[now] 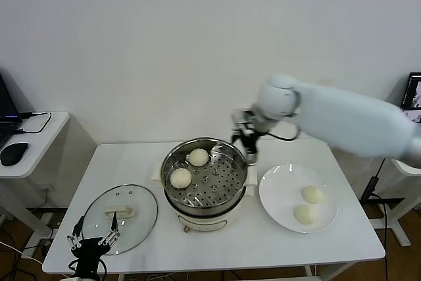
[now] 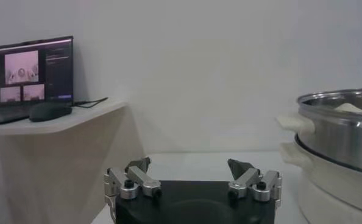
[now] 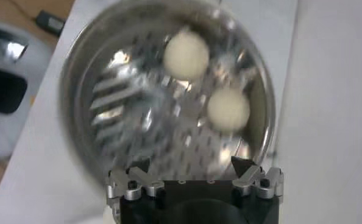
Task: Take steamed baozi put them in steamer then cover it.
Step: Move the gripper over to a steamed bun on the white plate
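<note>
Two small round cream-white steamed baozi (image 1: 189, 167) are seen lying in the round shiny stainless-steel steamer (image 1: 231, 192), on its perforated floor toward the left and far side, the basket seated on a cream-white electric pot base (image 1: 205, 220) at the middle of the white desk (image 1: 263, 245). Two more cream-white buns (image 1: 309, 204) are left on the flat white plate (image 1: 279, 195) just to the right of the steamer. The round clear glass cover (image 1: 141, 212) with its metal rim and cream-white oblong handle is laid flat on the desk to the left of the steamer, well apart from it. The right gripper (image 1: 247, 141) is held above the far right rim of the steamer, its jaws spread and nothing between them; the basket and its two buns are seen below it in the right wrist view. The left gripper (image 1: 94, 239) is parked well above the near left corner of the desk beside the cover, its jaws likewise spread and empty. The loading step is judged to be half done. The next move calls for the right gripper to be carried over to the plate and lowered around one of the remaining buns, with a light squeeze, since the soft dough could be dented; the cover is to be placed only after all four are inside
</note>
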`<state>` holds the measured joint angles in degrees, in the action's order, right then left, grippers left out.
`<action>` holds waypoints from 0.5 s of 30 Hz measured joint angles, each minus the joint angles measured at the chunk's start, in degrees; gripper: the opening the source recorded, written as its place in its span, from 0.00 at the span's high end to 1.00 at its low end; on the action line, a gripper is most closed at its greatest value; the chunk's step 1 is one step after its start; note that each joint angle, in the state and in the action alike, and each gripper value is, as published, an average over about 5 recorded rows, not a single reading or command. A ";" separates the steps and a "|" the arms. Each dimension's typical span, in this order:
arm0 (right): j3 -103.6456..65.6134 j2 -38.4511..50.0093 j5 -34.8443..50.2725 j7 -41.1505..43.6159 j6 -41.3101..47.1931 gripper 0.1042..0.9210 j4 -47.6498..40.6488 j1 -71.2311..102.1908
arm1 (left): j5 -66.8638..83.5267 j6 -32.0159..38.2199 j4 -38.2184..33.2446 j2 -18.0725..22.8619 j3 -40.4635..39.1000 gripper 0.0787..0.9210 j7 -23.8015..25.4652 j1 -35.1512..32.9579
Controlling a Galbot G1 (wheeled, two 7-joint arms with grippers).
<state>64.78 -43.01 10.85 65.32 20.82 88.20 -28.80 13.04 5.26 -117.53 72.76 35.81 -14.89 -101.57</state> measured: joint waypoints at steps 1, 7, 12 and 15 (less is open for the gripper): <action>-0.38 1.58 -0.97 0.15 -0.55 0.12 0.51 0.79 | -0.07 0.00 0.00 0.02 -0.04 0.12 0.00 -0.05; -3.66 9.00 -6.72 0.18 -2.90 0.12 2.52 7.04 | -0.36 0.00 0.06 0.27 -0.02 0.12 0.00 -0.47; -6.96 12.61 -10.73 -0.36 -3.96 0.12 3.34 13.26 | -0.65 0.03 0.37 0.58 0.04 0.12 -0.01 -0.67; -8.88 13.88 -12.72 -0.79 -4.36 0.12 3.57 17.15 | -0.90 0.04 0.47 0.86 -0.09 0.12 -0.01 -0.68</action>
<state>55.90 -29.12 -1.87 64.53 16.46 91.77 -11.65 12.14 5.30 -117.06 73.61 35.72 -14.89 -102.25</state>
